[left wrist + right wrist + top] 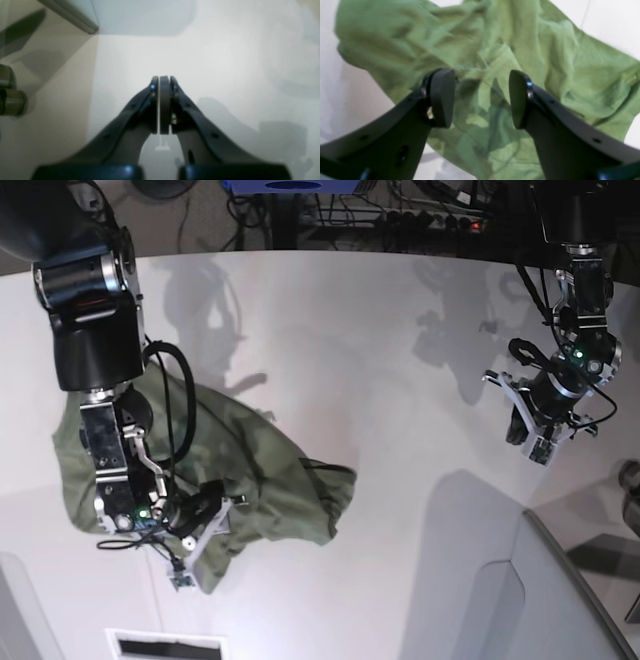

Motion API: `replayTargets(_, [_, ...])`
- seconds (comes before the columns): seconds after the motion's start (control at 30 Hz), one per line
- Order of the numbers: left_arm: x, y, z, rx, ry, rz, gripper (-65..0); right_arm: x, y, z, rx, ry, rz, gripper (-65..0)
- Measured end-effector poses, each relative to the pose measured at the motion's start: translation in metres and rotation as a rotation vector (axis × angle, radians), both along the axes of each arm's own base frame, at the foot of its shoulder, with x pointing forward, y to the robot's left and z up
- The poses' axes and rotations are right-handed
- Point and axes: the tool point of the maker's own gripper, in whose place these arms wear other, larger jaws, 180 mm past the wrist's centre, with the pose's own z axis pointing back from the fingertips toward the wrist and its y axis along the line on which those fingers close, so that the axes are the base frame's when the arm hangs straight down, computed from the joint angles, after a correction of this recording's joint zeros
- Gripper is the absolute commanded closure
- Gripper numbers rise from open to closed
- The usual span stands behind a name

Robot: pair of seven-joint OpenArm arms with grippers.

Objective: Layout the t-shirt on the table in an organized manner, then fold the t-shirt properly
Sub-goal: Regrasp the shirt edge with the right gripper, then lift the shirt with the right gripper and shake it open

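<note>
Layout step in hand: t-shirt point(250, 470) still bunched.

The t-shirt lies crumpled on the tabletop point(400, 400), its long axis running roughly diagonally in the base view; neck direction cannot be told. The right pincer point(481, 98) hovers over it, spread, grasping nothing. The left pincer point(164, 105) is clenched, empty, well apart. Next: grip an edge and spread it flat.

The table point(380, 380) is carrying one thing. The t-shirt point(270, 470) is lying crumpled on it at eight o'clock, wrinkled and unfolded.
</note>
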Motion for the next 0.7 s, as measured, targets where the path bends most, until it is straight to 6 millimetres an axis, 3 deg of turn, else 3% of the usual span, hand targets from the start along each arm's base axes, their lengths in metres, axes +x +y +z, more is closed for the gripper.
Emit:
replayTargets(0.23, [0.0,0.0,0.0,0.001,0.001,0.0,-0.7,-0.003,0.008,-0.034,0.028,0.077,-0.01,-30.0])
replayTargets(0.3, [0.0,0.0,0.0,0.0,0.0,0.0,-0.7,-0.004,0.005,-0.037,0.019,0.083,-0.015,-20.3])
replayTargets(0.37, [0.0,0.0,0.0,0.0,0.0,0.0,-0.7,-0.005,0.006,-0.038,0.022,0.089,-0.017,-2.7])
replayTargets(0.4, [0.0,0.0,0.0,0.0,0.0,0.0,-0.7,-0.007,0.008,-0.038,0.025,0.098,-0.016,0.0])
replayTargets(0.5, [0.0,0.001,0.0,0.001,0.001,0.001,-0.7,-0.011,0.014,-0.028,0.022,0.102,-0.001,-0.6])
replayTargets(0.7, [0.003,0.001,0.003,0.0,-0.009,0.0,-0.7,-0.036,0.014,0.022,-0.002,0.059,0.03,-0.6])
